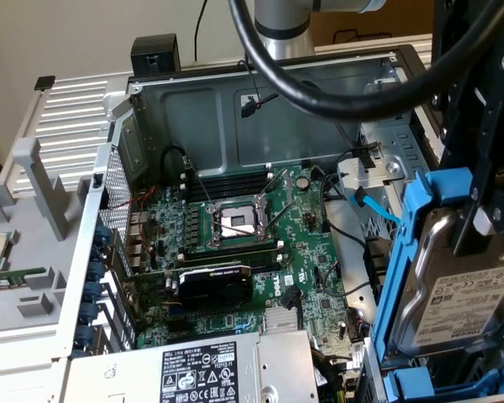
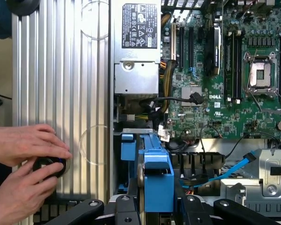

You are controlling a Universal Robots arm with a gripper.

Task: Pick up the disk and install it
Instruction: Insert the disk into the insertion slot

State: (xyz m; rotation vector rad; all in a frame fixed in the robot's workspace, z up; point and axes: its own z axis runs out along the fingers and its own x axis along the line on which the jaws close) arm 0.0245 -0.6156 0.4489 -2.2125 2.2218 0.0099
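Holding anything, that gripper [image 2: 155, 207]?

— Yes. Its black fingers [image 2: 189, 206] stand on either side of the disk [image 2: 157, 171], and the jaws are closed across its thin dimension, on the blue frame.

— Where is the disk, then?

— At the exterior view's right, by the metal drive cage [image 1: 386, 159] at that end of the open computer case [image 1: 235, 109], apart from the motherboard [image 1: 235, 269]. I cannot tell whether its lower edge touches the blue plastic beneath it.

— Which way does it point?

— It stands on edge. In the exterior view its broad labelled face is turned toward the camera. The blue side rail runs steeply upward, leaning a little toward the exterior view's right. Part of the drive runs off the picture, so I cannot say which edge is the long one. In the wrist view it shows edge-on, a narrow blue end nearest the camera and the rest running away from it.

— Anything else nearby?

— The power supply [image 1: 193, 369] with its warning label lies at one end of the case, well apart from the disk. A person's hands [image 2: 25, 159] rest on a black knob [image 2: 49, 166] against a ribbed silver panel [image 2: 61, 84] beside the case.
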